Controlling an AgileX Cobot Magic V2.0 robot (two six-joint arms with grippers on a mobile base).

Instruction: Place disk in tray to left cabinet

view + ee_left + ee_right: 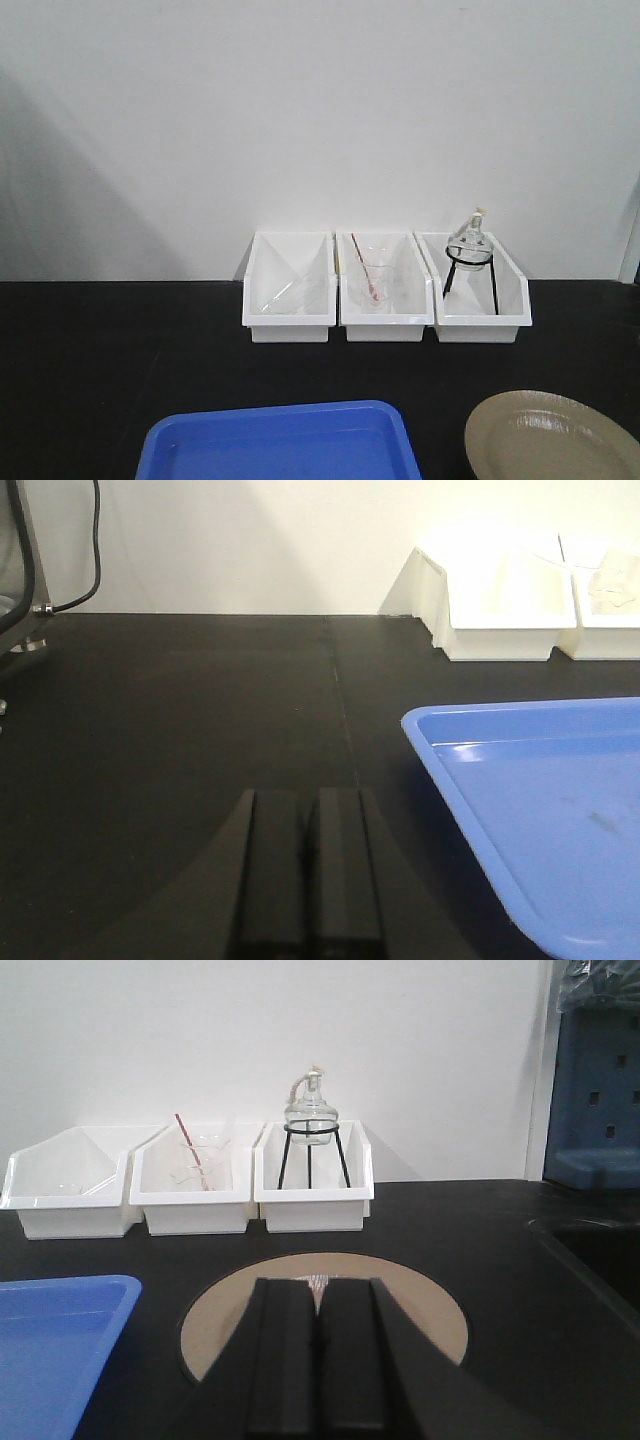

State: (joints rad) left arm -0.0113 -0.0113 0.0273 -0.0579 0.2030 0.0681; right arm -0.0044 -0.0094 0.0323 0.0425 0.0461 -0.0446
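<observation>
The disk (425, 1325) lies flat on the black worktop (100, 360), directly beneath and ahead of the right tool (320, 1290), whose fingers are pressed together with nothing held between them. In the right wrist view the tool is seen above the disk's near half; it does not touch the disk. The blue tray (280, 445) is set to the left of the disk, apart from it, and nothing is seen in it. The left tool (308, 800) is held low over bare worktop just left of the tray, likewise clenched on nothing. Three white bins are lined up against the wall: in the left bin (289, 325) something thin and clear is faintly seen, in the middle bin (386, 322) a glass beaker (376, 285) with a red-marked rod (362, 265), and in the right bin (480, 322) a glass vessel (470, 245) carried on a black wire stand (470, 278).
</observation>
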